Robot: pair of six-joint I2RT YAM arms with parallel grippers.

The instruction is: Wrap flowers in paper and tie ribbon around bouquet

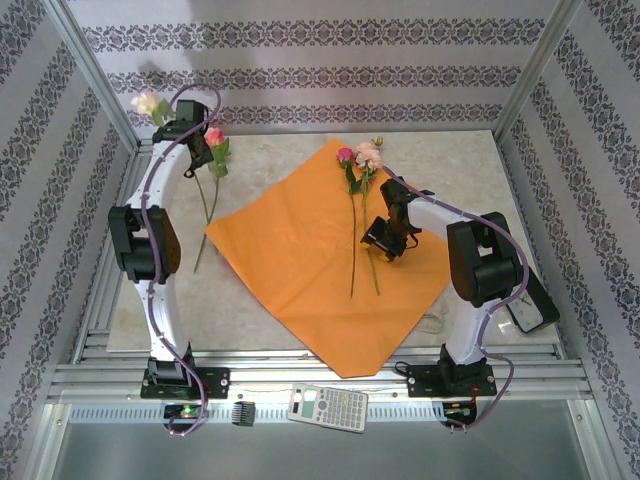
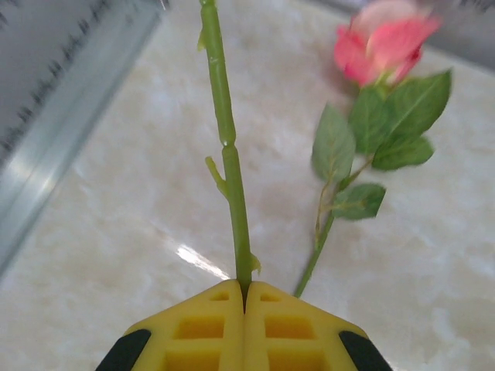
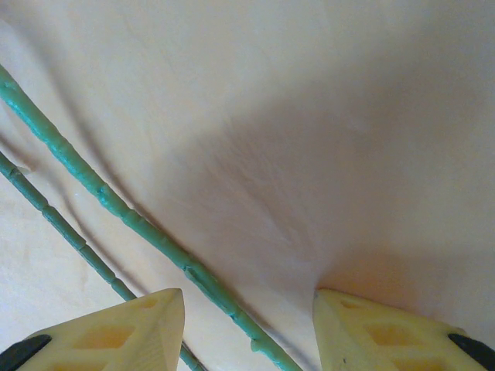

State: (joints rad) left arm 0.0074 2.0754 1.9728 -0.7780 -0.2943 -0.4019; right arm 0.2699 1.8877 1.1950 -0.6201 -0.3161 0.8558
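The orange paper (image 1: 300,250) lies flat like a diamond in the middle of the table. Two flowers, magenta (image 1: 345,155) and pale pink (image 1: 368,152), lie on it with their stems pointing to the near edge. My right gripper (image 1: 385,245) hovers open just above the paper (image 3: 309,116); one green stem (image 3: 116,202) runs between its fingers, a second stem (image 3: 62,224) passes left of them. At the far left my left gripper (image 1: 178,128) (image 2: 245,290) is shut on the stem (image 2: 228,154) of a cream rose (image 1: 148,102). A pink rose (image 1: 213,137) (image 2: 379,46) lies on the table beside it. A faint pale strand (image 1: 432,322), perhaps the ribbon, lies by the paper's right edge.
Patterned walls and aluminium posts close in the table on three sides. A calculator (image 1: 328,407) and a small black piece (image 1: 243,412) rest on the front rail. A dark flat device (image 1: 530,312) sits at the right edge beside the right arm.
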